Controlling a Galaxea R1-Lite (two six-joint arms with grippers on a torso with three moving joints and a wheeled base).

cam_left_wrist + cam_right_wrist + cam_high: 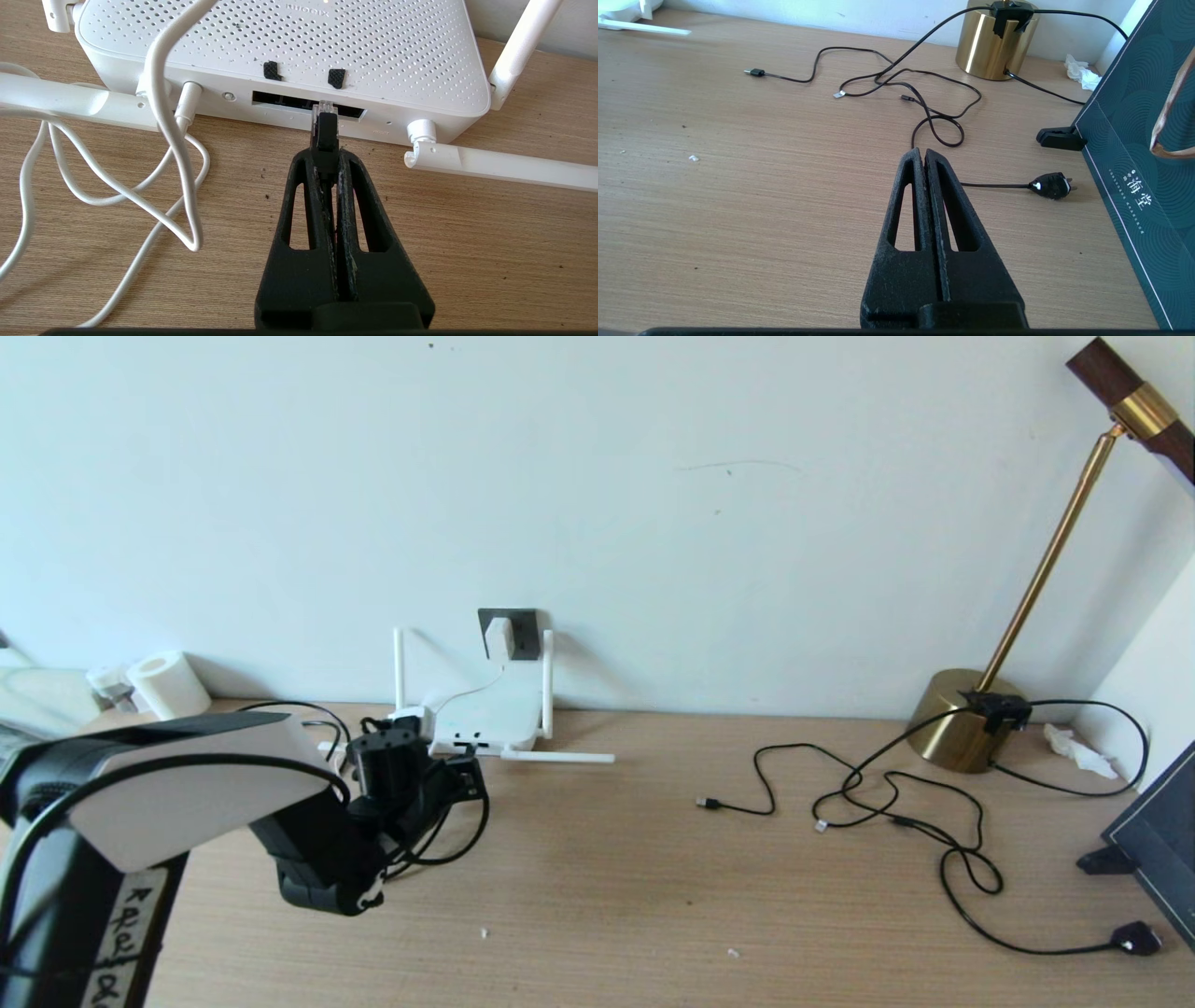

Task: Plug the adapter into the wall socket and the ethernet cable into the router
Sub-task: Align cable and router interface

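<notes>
The router (495,714) lies on the bench (653,896) against the wall, below the wall socket (510,633), where the adapter (498,637) sits. The left hand (325,154) holds the ethernet cable (325,135) just before the router's ports. A lamp (966,719) stands far right, loose cords (887,803) before it.

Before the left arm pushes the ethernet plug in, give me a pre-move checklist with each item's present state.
1. Left gripper shut on the ethernet cable: ok.
2. Clear plug tip at the router port row, pointing in: ok.
3. Plug fully seated: not ok, most of the tip is outside.
4. Adapter in the wall socket: ok.
5. White cord off the plug's path: ok, it lies to one side.
6. Right gripper shut, empty, over bare table, away from the router: ok.
</notes>
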